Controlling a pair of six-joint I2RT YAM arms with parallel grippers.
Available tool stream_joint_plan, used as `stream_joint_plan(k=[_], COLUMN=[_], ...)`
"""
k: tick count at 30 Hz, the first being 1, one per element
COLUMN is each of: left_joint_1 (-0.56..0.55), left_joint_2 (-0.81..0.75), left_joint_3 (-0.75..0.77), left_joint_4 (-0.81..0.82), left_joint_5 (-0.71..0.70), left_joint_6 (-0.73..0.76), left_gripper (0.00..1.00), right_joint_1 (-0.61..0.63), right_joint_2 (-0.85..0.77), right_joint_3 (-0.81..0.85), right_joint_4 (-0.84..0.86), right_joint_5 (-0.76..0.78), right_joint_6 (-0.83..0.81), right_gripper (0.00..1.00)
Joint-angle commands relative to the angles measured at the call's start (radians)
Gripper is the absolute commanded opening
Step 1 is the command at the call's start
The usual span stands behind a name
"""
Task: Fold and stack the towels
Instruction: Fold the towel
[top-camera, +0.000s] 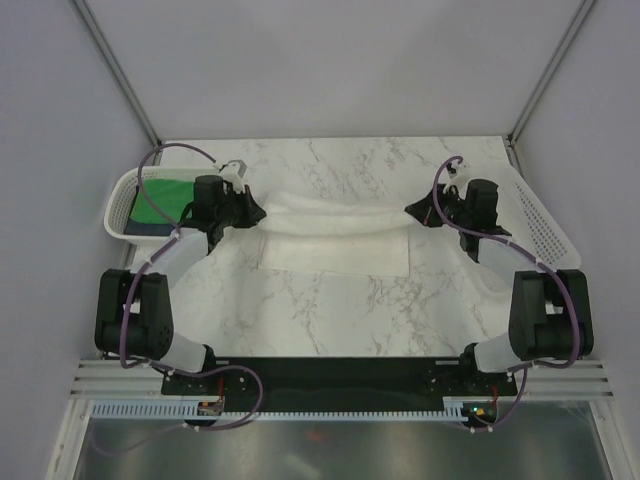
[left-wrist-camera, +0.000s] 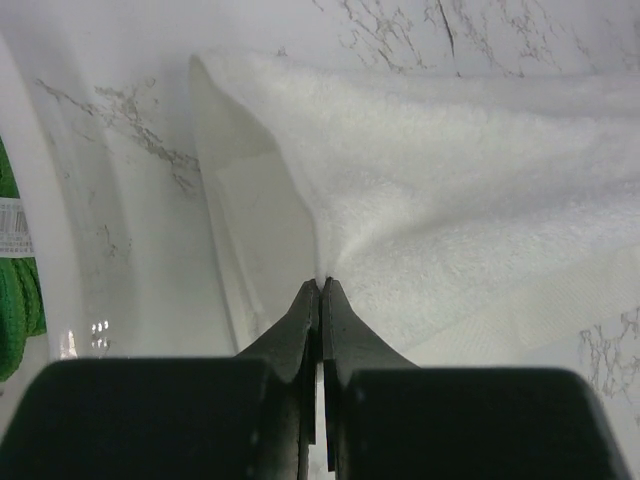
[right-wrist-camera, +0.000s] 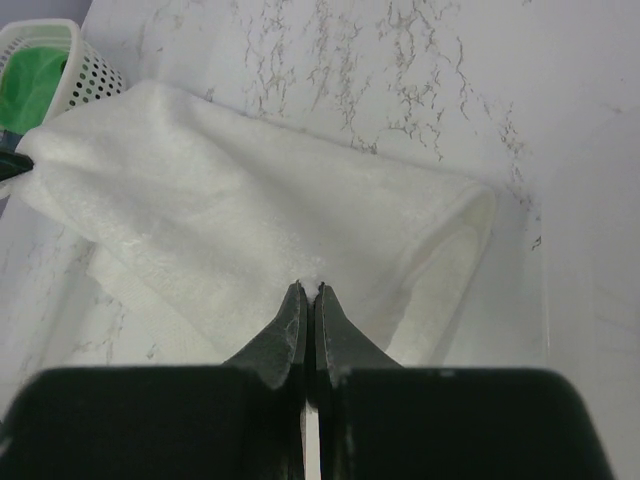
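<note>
From the top view, the white towel (top-camera: 335, 240) lies across the middle of the marble table (top-camera: 330, 320). Its far edge is lifted into a sagging roll strung between the left gripper (top-camera: 247, 212) and the right gripper (top-camera: 413, 209). The near layer lies flat below the roll. The green towel (top-camera: 160, 198) sits in the white perforated basket (top-camera: 118, 205) at the left of the frame, and a second basket (top-camera: 545, 225) lies at the right.

In the left wrist view, the fingers are pressed together on a pinch of terry at centre frame (left-wrist-camera: 322, 288). The cloth fans up and right from the pinch in soft folds, so it reads as limp, light and thick, with plenty of grip in the pile.

In the right wrist view, it's the same story: the fingers are clamped on the towel's edge (right-wrist-camera: 308, 292), and the cloth rolls away to the upper left with an open loop at the right.

My read is that nothing here is fragile or slippery, but the towel has no stiffness. The span droops wherever it isn't held, so the corners and hem are the places to take it.
</note>
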Motion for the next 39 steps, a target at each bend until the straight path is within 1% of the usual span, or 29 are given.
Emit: stream_joint_plan(k=[1, 6, 9, 10, 12, 14, 16, 21, 23, 24, 25, 26, 27, 28, 29, 30, 32, 33, 34, 36, 39], left_joint_1=[0.000, 0.000, 0.002, 0.000, 0.000, 0.000, 0.000, 0.002, 0.000, 0.002, 0.000, 0.000, 0.000, 0.000, 0.002, 0.002, 0.000, 0.002, 0.000, 0.000, -0.013], left_joint_2=[-0.093, -0.156, -0.171, -0.177, -0.176, -0.164, -0.153, -0.142, -0.144, -0.142, -0.144, -0.147, -0.151, -0.154, -0.156, -0.168, -0.179, -0.182, -0.181, -0.171, -0.162], left_joint_3=[-0.021, -0.080, -0.117, -0.129, -0.140, -0.150, -0.160, -0.164, -0.161, -0.155, -0.151, -0.149, -0.144, -0.137, -0.129, -0.114, -0.091, -0.068, -0.059, -0.039, -0.045], left_joint_4=[0.032, 0.007, -0.007, -0.007, -0.013, -0.019, -0.022, -0.072, -0.106, -0.124, -0.149, -0.164, -0.165, -0.190, -0.206, -0.215, -0.255, -0.264, -0.270, -0.280, -0.278], left_joint_5=[0.012, 0.009, -0.002, -0.002, -0.008, -0.005, -0.006, -0.016, -0.025, -0.037, -0.042, -0.051, -0.063, -0.075, -0.081, -0.089, -0.115, -0.108, -0.091, -0.057, -0.014], left_joint_6=[-0.007, -0.016, -0.030, -0.035, -0.051, -0.058, -0.068, -0.081, -0.067, -0.062, -0.059, -0.058, -0.058, -0.058, -0.052, -0.052, -0.064, -0.074, -0.081, -0.094, -0.111], left_gripper=[0.02, 0.04, 0.04, 0.05, 0.06, 0.07, 0.10, 0.13, 0.18, 0.19, 0.20, 0.24, 0.24, 0.30, 0.28, 0.26, 0.25, 0.28, 0.37, 0.40, 0.45], right_joint_1=[-0.003, -0.004, -0.003, -0.003, -0.003, -0.003, -0.004, -0.003, -0.003, -0.003, -0.003, -0.004, -0.004, -0.003, -0.003, -0.003, -0.003, -0.003, -0.003, -0.004, -0.003], right_joint_2=[-0.068, -0.136, -0.160, -0.165, -0.168, -0.170, -0.163, -0.168, -0.183, -0.197, -0.200, -0.205, -0.208, -0.211, -0.228, -0.237, -0.272, -0.284, -0.298, -0.326, -0.329], right_joint_3=[-0.018, -0.103, -0.164, -0.178, -0.213, -0.229, -0.242, -0.279, -0.285, -0.285, -0.284, -0.281, -0.281, -0.279, -0.279, -0.264, -0.238, -0.207, -0.193, -0.158, -0.127], right_joint_4=[0.004, -0.039, -0.013, -0.004, 0.018, 0.015, -0.008, -0.049, -0.068, -0.095, -0.111, -0.138, -0.149, -0.160, -0.172, -0.221, -0.284, -0.347, -0.373, -0.416, -0.427], right_joint_5=[-0.011, 0.030, 0.043, 0.043, 0.029, 0.047, 0.069, 0.060, 0.076, 0.087, 0.093, 0.102, 0.103, 0.104, 0.104, 0.136, 0.184, 0.228, 0.250, 0.267, 0.232], right_joint_6=[0.037, 0.032, 0.064, 0.098, 0.116, 0.120, 0.115, 0.136, 0.132, 0.126, 0.124, 0.127, 0.132, 0.132, 0.130, 0.129, 0.123, 0.124, 0.126, 0.126, 0.133], right_gripper=[0.00, 0.00, 0.00, 0.00, 0.00, 0.00, 0.02, 0.04, 0.13, 0.19, 0.32, 0.43, 0.43, 0.50, 0.55, 0.56, 0.57, 0.57, 0.57, 0.57, 0.55])
